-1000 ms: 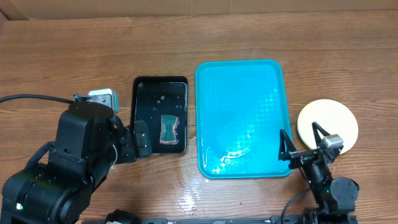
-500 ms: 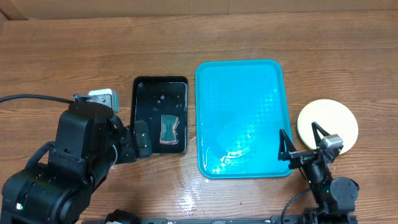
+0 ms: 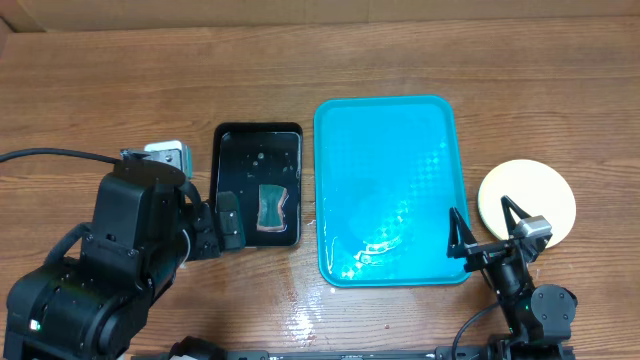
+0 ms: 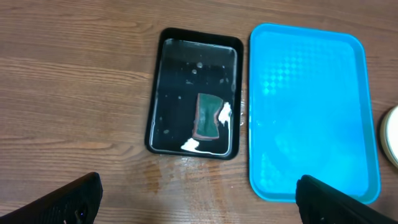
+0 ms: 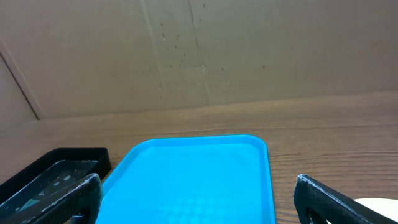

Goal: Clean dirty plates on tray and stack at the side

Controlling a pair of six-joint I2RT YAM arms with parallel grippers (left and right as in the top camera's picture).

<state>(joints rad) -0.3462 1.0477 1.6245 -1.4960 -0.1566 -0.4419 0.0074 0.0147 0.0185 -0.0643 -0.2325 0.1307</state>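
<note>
The turquoise tray (image 3: 390, 190) lies mid-table with nothing on it; it also shows in the left wrist view (image 4: 311, 112) and the right wrist view (image 5: 193, 180). The plates (image 3: 527, 200) sit as a yellow-green rimmed stack on the table right of the tray; only the top one shows, and an edge of it shows in the left wrist view (image 4: 392, 134). My left gripper (image 3: 225, 225) is open and empty, near the lower left of the black tray. My right gripper (image 3: 485, 232) is open and empty, by the tray's near right corner, just left of the plates.
A smaller black tray (image 3: 258, 185) left of the turquoise one holds water and a teal sponge (image 3: 271, 208). Wet patches mark the wood in front of both trays (image 3: 300, 300). A cardboard wall (image 5: 199, 56) stands behind the table.
</note>
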